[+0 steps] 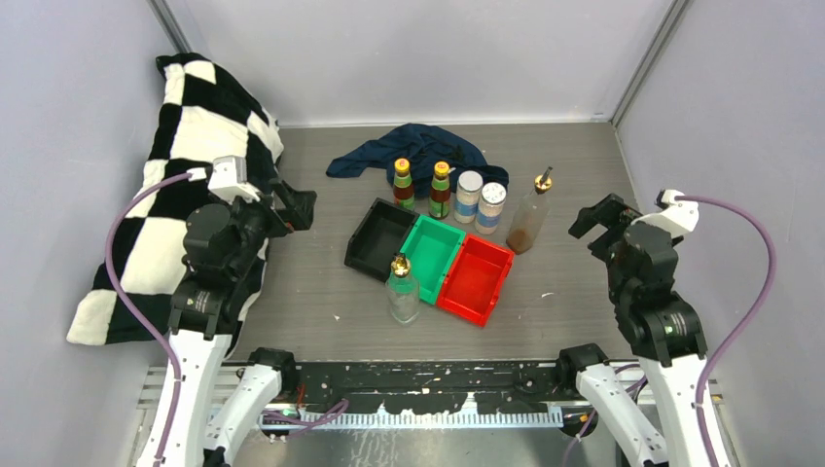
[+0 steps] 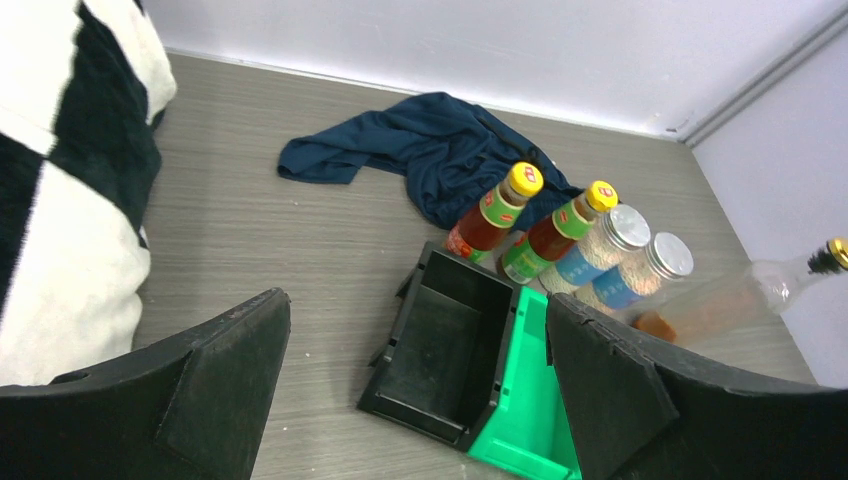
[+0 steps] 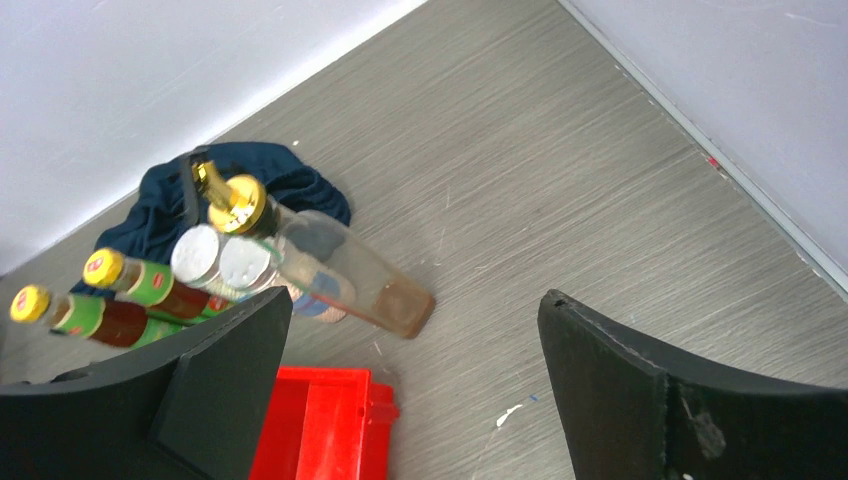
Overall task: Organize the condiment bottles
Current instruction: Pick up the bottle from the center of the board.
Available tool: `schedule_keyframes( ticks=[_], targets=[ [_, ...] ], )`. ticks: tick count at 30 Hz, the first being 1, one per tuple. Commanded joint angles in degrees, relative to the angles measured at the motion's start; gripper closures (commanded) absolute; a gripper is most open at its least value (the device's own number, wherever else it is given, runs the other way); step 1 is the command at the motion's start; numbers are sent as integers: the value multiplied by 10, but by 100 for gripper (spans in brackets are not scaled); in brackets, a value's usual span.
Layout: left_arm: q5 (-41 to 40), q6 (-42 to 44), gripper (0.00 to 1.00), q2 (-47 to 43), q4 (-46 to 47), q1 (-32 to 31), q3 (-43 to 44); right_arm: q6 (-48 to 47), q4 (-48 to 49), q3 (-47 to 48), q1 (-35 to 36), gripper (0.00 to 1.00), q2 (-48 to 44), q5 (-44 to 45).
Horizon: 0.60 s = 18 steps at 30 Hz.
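While the left end effector (image 1: 300,207) and right end effector (image 1: 590,229) gape empty, five condiment bottles (image 1: 469,195) stand beyond the green bin (image 1: 433,255). A sixth bottle (image 1: 402,292) stands at its near edge, with open worktop (image 1: 292,282) nearer.

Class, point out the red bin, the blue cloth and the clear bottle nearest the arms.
red bin (image 1: 474,277): top view, its bare floor.
blue cloth (image 1: 416,146): top view, middle folds.
clear bottle (image 1: 403,298): top view, glass body.
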Motion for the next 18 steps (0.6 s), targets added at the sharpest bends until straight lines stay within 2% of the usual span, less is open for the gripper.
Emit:
schedule_keyframes(
  ticks=[1,5,8,12,18],
  targets=[
    [9,4,0,3,10,-28,-2,-56,-15,20,3,0,-63,-91],
    [1,24,0,15,6,-47,5,-92,-23,11,4,0,-116,-208],
    [5,33,0,24,6,-58,6,-112,-50,22,4,3,-107,-267],
    [-5,42,1,30,6,-73,2,-141,-79,27,3,6,-87,-325],
    [-7,48,1,40,11,-87,-2,-162,-87,22,3,9,-82,-364]
  ],
)
